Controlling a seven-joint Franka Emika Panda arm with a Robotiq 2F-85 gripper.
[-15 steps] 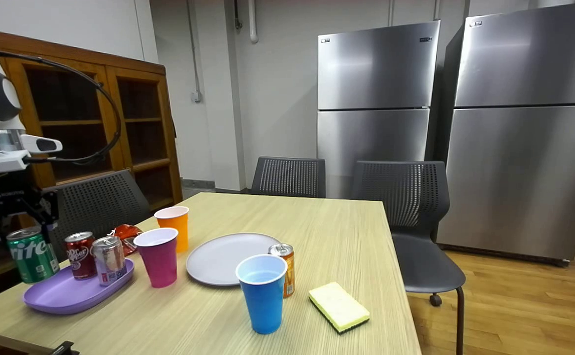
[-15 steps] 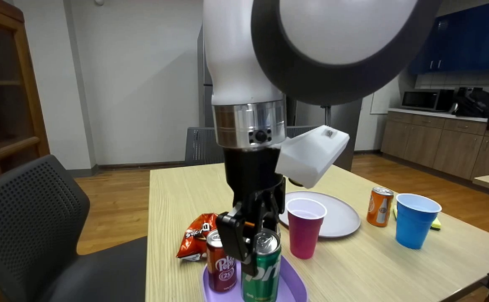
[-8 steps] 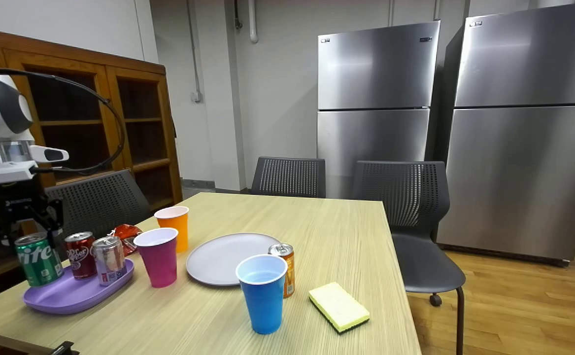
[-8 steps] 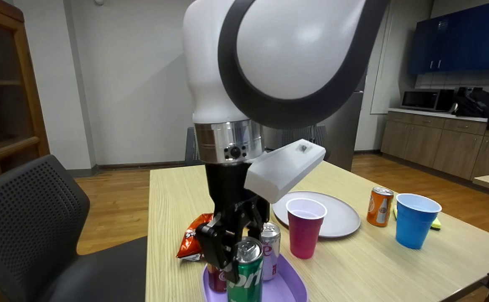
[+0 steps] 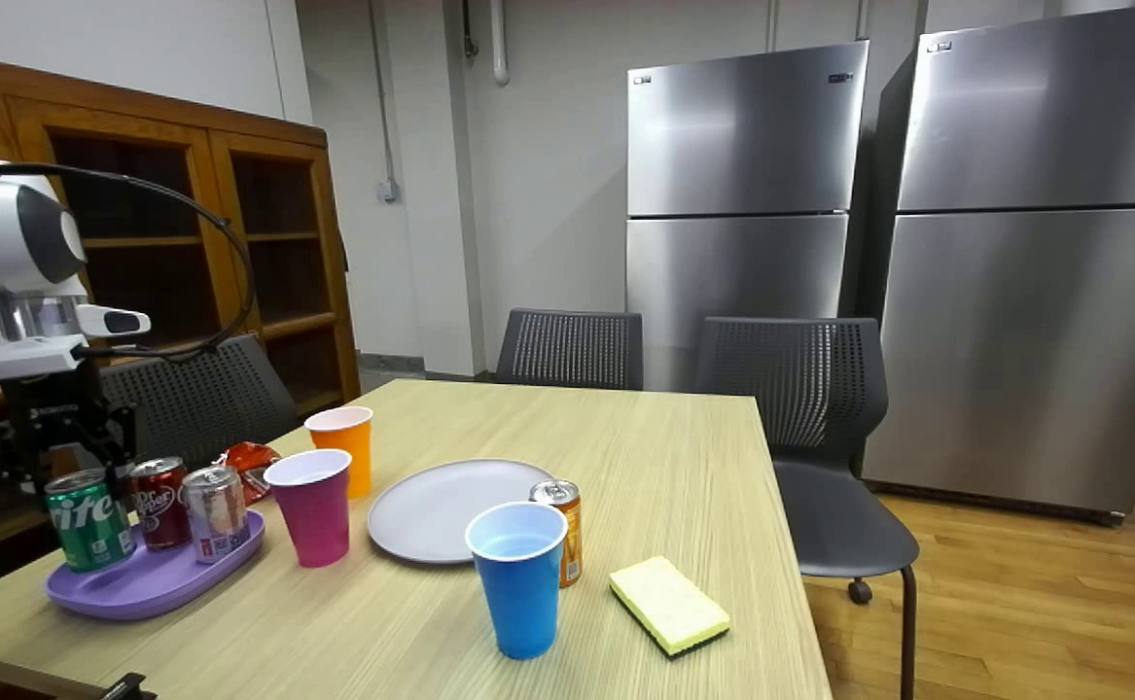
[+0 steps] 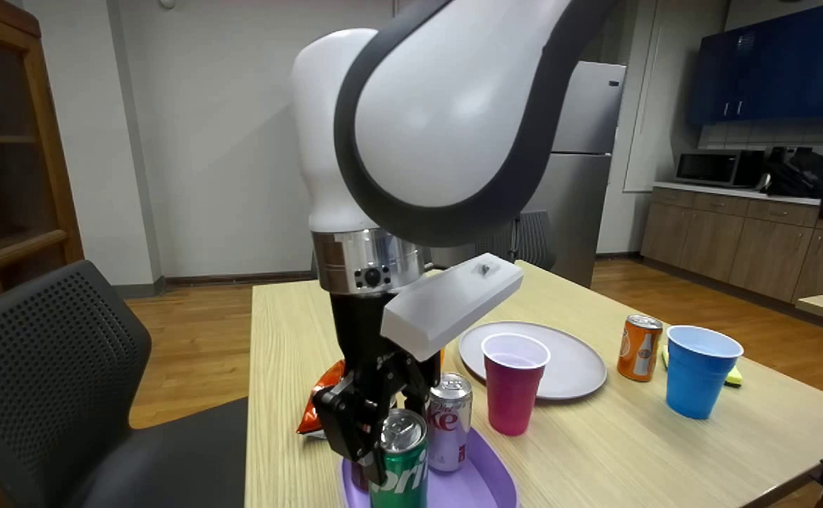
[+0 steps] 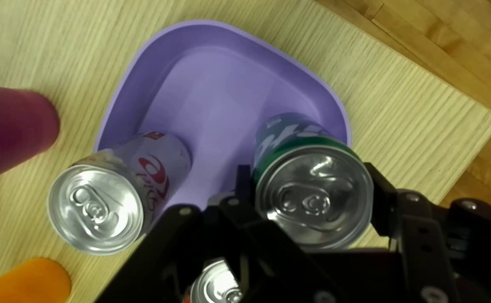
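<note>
Gripper (image 7: 310,183) clamped on the green soda can (image 5: 90,520): right of centre in the wrist frame, both flanks pinched, no gap visible. Can sits lower left in an exterior view, roughly upright, within the outline of the purple tray (image 7: 211,88), on that tray's right-hand side as the wrist camera has it. Whether its base touches the tray floor: can't tell, angle hides it.

Neighbours: silver can (image 7: 119,193) stands in the tray, lower left of the wrist frame, apart from the green one. Dark red can (image 5: 159,504) is just right of the green one in that exterior view; gripper mostly hides it at the bottom of the wrist frame. Pink cup (image 5: 312,506) and snack bag (image 5: 248,465) are on the table (image 5: 625,457), outside the tray.

Step in hand, best guess: set-down of the green can. Next move calls for confirming base contact, then parting evenly and backing straight up. Clearance on the dark red can's side looks tight; go slow there.
</note>
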